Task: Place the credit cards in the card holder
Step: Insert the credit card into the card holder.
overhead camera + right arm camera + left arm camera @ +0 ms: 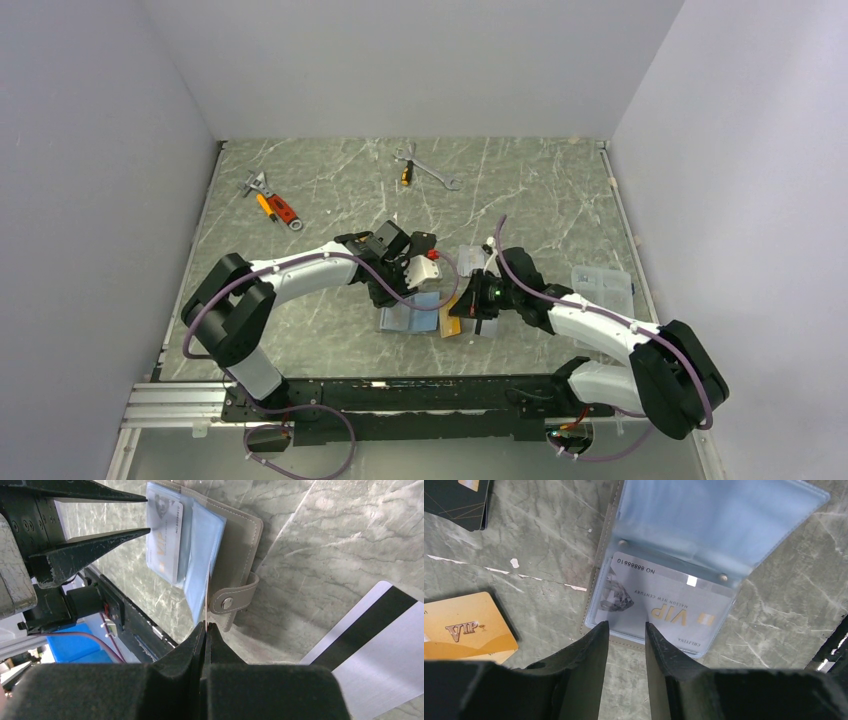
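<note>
The card holder (724,520) lies open on the marble table, blue-grey pockets facing up. A silver-grey VIP credit card (664,600) sits in its near pocket. My left gripper (627,624) is open, its tips at the holder's near edge with nothing between them. An orange card (464,632) lies to the left and a black card (454,500) further off. In the right wrist view my right gripper (206,625) is shut on an orange-gold card, seen edge-on, next to the card holder's snap strap. A white card with a black stripe (380,650) lies beside it.
A clear plastic box (603,285) stands to the right of the arms. A wrench (425,170) and an orange-handled adjustable wrench (272,200) lie at the far side of the table. White walls close in three sides.
</note>
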You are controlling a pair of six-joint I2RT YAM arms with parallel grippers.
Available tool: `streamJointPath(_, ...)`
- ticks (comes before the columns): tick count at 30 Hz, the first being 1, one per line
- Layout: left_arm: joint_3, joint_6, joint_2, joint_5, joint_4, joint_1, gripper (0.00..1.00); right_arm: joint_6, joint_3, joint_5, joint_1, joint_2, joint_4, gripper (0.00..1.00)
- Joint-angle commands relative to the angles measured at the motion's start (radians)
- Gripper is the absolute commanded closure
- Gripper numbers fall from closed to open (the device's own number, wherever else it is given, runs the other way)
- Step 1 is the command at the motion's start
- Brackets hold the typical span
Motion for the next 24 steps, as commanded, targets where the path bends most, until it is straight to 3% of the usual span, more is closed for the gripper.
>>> streamJointPath(1,0.002,-0.010,0.001,-0.006,0.021,-0.003,0.62,0.019,-0.005,-0.001,0.012,-0.010,0.053,1.00)
streamJointPath(24,-0.029,-0.003,0.024,-0.009,0.025,-0.003,0.72,0.100,-0.062,-0.031,0.023,-0.008,0.122,1.00)
